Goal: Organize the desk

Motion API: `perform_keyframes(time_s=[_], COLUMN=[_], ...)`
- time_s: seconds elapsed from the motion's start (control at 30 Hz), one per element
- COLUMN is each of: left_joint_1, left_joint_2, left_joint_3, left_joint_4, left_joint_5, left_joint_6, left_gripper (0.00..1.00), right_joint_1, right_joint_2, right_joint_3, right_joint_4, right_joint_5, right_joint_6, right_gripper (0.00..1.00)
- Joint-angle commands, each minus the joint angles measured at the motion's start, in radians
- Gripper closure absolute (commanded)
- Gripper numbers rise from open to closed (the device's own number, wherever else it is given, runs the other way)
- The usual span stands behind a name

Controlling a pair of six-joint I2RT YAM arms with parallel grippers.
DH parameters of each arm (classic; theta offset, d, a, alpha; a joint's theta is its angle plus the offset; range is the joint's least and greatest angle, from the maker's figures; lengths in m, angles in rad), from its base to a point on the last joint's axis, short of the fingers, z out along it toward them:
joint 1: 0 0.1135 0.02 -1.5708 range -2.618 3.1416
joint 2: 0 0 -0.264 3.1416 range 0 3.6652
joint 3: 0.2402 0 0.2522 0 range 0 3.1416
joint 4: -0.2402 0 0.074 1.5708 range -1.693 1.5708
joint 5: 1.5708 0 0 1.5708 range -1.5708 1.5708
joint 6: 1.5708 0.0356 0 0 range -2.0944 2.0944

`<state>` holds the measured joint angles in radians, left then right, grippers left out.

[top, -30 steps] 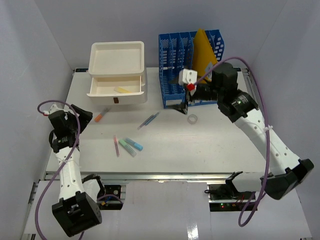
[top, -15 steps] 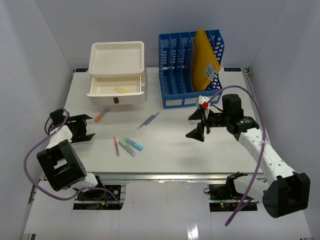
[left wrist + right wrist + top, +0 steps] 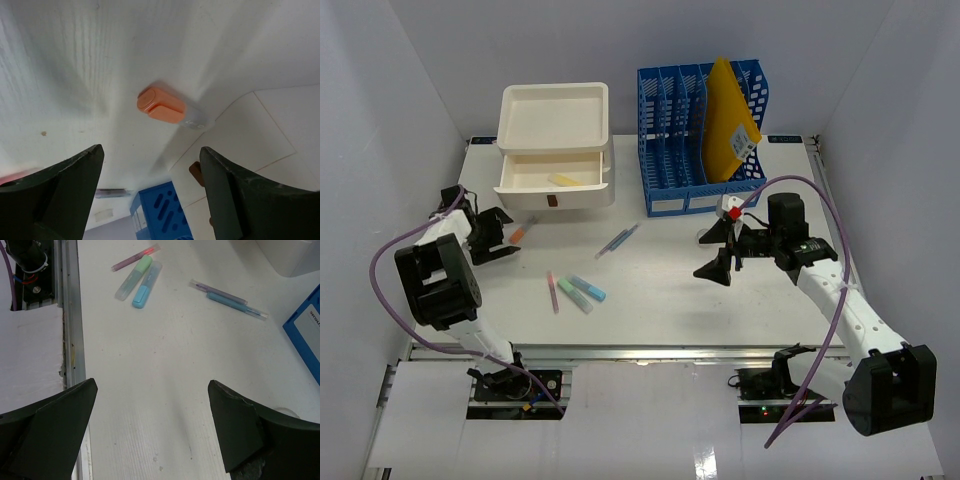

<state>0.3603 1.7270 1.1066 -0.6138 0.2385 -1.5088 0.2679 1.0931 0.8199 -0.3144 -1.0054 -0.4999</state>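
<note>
**Two open tools over a half-sorted counter**
Top view: the white counter (image 3: 660, 300) fills the middle of the frame. Pens (image 3: 618, 240) and highlighters (image 3: 582, 292) lie loose in front of the drawer box (image 3: 555, 150), so the sorting looks unfinished. The left tool (image 3: 492, 238) and right tool (image 3: 716, 254) both gape, empty. Left wrist: the jaws stand wide, aimed at an orange marker (image 3: 164, 106) without touching it, probably to pick it up. Right wrist: the jaws stand wide over bare counter and hold nothing.
</note>
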Motion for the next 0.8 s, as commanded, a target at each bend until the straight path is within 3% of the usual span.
perform_keyframes(time_s=[0.0,0.3,0.77], left_joint_1=[-0.054,-0.074,-0.078], left_joint_2=[0.038,0.131,0.197], left_joint_3=[0.135,0.226,0.254], left_joint_4=[-0.124,-0.241,-0.257], left_joint_5=[-0.064,-0.149,-0.158], left_joint_6=[-0.2,-0.303,-0.342], left_gripper=[0.12,0.17,0.25], right_joint_1=[-0.008,-0.016,-0.033], right_joint_2=[-0.002,-0.018,-0.021], right_joint_3=[-0.004,-0.01,-0.013], right_joint_4=[0.026,0.027,0.029], right_joint_5=[-0.019,-0.007,-0.017], right_joint_6=[-0.003,-0.01,-0.007], right_gripper=[0.02,0.02,0.02])
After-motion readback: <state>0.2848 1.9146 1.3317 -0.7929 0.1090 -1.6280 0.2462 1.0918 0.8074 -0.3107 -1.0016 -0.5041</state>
